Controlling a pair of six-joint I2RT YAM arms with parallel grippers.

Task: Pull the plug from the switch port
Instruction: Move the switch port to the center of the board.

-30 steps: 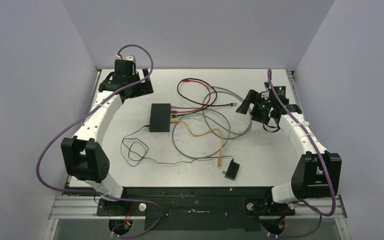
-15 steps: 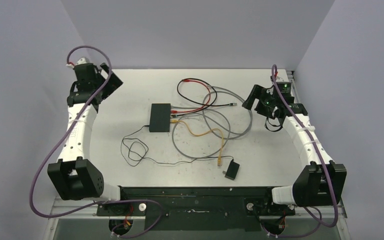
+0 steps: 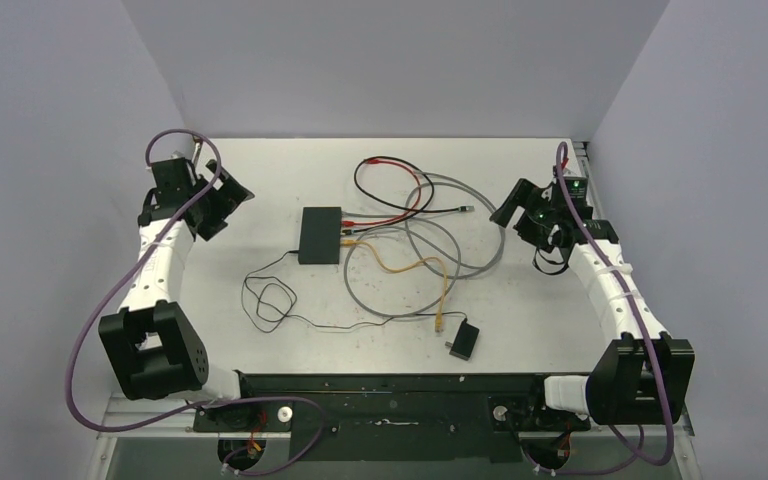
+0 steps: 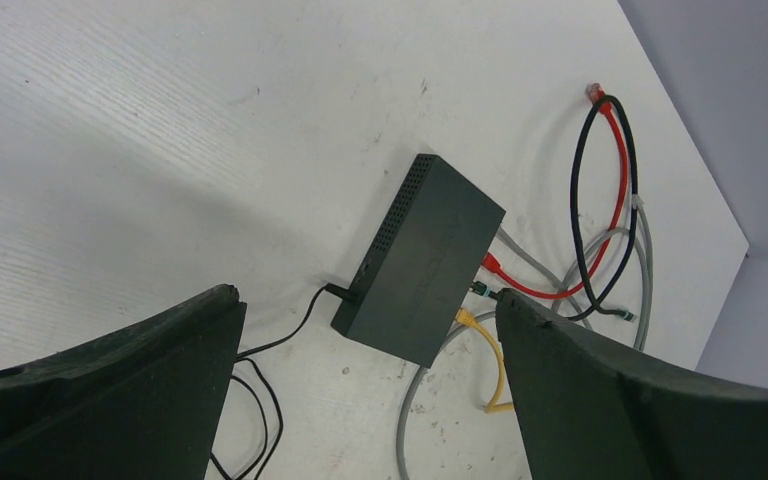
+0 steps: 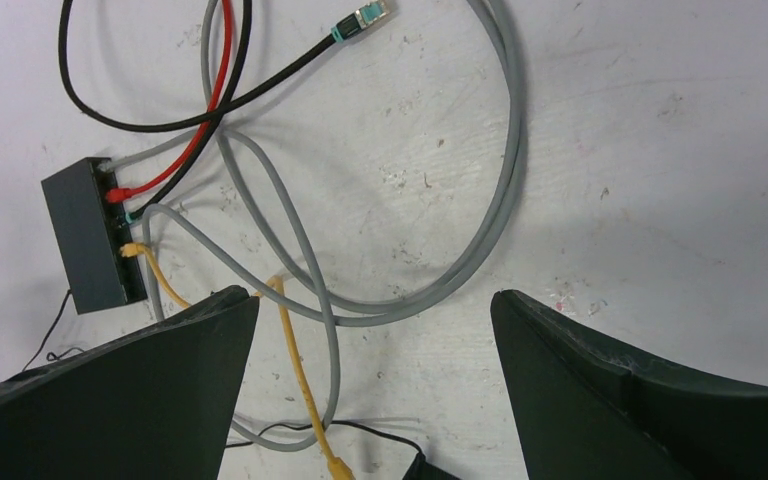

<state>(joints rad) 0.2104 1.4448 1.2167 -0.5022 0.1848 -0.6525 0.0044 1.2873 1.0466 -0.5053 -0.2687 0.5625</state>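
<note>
The switch [image 3: 320,235] is a flat black box lying left of the table's middle. Along its right edge sit several plugs in a row: a red plug [image 4: 490,265], a dark teal-tipped one [image 4: 480,290] and a yellow plug [image 4: 465,318]. They also show in the right wrist view as the red plug [image 5: 115,193] and yellow plug [image 5: 132,248] on the switch [image 5: 90,235]. My left gripper [image 3: 228,200] hangs open well left of the switch, which shows between its fingers as the switch [image 4: 425,260]. My right gripper [image 3: 508,206] is open far right of it, holding nothing.
Grey, red, black and yellow cables [image 3: 420,240] loop across the table right of the switch. A loose teal-tipped cable end [image 5: 365,15] lies near my right gripper. A small black adapter block [image 3: 463,340] and its thin coiled cord [image 3: 270,300] lie at the front.
My left arm has swung from the back of the table out to the left and come slightly forward. My right arm has drifted a little to the right. Both grippers stayed open.
</note>
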